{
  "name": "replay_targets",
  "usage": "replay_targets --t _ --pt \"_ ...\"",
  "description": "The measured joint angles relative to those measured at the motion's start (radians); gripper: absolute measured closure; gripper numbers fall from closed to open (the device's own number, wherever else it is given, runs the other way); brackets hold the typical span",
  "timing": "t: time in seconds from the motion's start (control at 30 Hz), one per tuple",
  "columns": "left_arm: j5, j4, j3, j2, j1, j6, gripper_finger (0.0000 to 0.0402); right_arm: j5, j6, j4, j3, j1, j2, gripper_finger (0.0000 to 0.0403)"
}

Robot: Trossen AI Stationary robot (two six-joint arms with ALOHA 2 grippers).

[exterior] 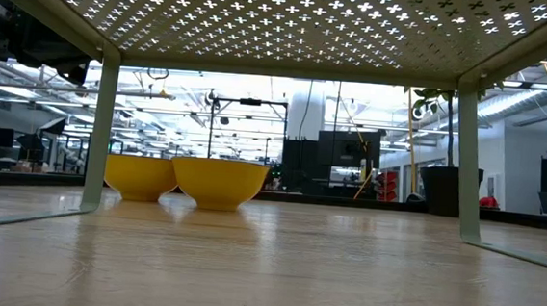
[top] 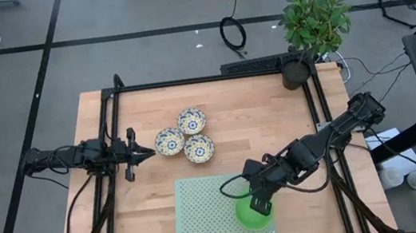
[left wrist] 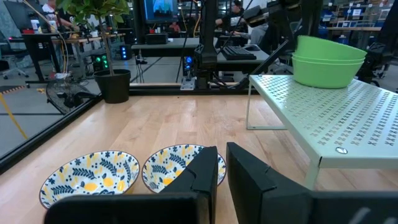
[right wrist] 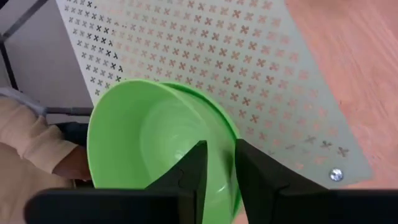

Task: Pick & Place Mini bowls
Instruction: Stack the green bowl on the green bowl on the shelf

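Three white mini bowls with a blue-and-yellow pattern (top: 169, 142) (top: 191, 121) (top: 198, 148) sit close together on the wooden table, left of centre; the left wrist view shows two of them (left wrist: 90, 174) (left wrist: 174, 165). Stacked green mini bowls (top: 253, 213) (left wrist: 328, 61) stand on the near right part of the pale-green perforated shelf (top: 204, 205). My right gripper (top: 261, 203) (right wrist: 221, 152) slants down over the stack, open. One finger is inside the top bowl and one outside its rim (right wrist: 231, 134). My left gripper (top: 148, 151) (left wrist: 222, 158) waits shut at the table's left, pointing level at the patterned bowls.
The shelf stands on legs (exterior: 101, 131) (exterior: 466, 162) above the table. A potted plant (top: 312, 22) stands at the far right corner. Black frame rails (top: 211, 78) run along the table's edges. Bare wood lies right of the patterned bowls.
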Motion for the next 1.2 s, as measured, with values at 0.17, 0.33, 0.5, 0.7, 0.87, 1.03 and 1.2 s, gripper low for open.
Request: replay_targets --t 0.17,0.33,0.5,0.7,0.87,1.03,1.2 --pt "0.0 0.0 0.0 0.0 0.0 0.0 0.0364 0.002 0.025 0.002 0.0 0.0 -0.035 0.033" --pt "0.0 0.0 0.0 0.0 0.0 0.0 0.0364 0.02 0.012 0.03 0.0 0.0 -0.061 0.033" --pt "0.0 0.0 0.0 0.0 0.0 0.0 0.0364 0.066 -0.077 0.169 0.0 0.012 -0.06 0.033" --pt "0.0 0.0 0.0 0.0 0.0 0.0 0.0364 0.056 -0.239 0.387 0.0 0.024 -0.048 0.033" --pt "0.0 0.0 0.0 0.0 0.0 0.0 0.0364 0.056 -0.334 0.435 0.0 0.038 -0.049 0.0334" --pt "0.0 0.0 0.0 0.0 0.0 0.0 0.0364 0.057 -0.449 0.422 0.001 0.062 -0.029 0.0391" --pt "0.0 0.0 0.0 0.0 0.0 0.0 0.0364 0.055 -0.472 0.365 -0.001 0.059 0.022 0.0401"
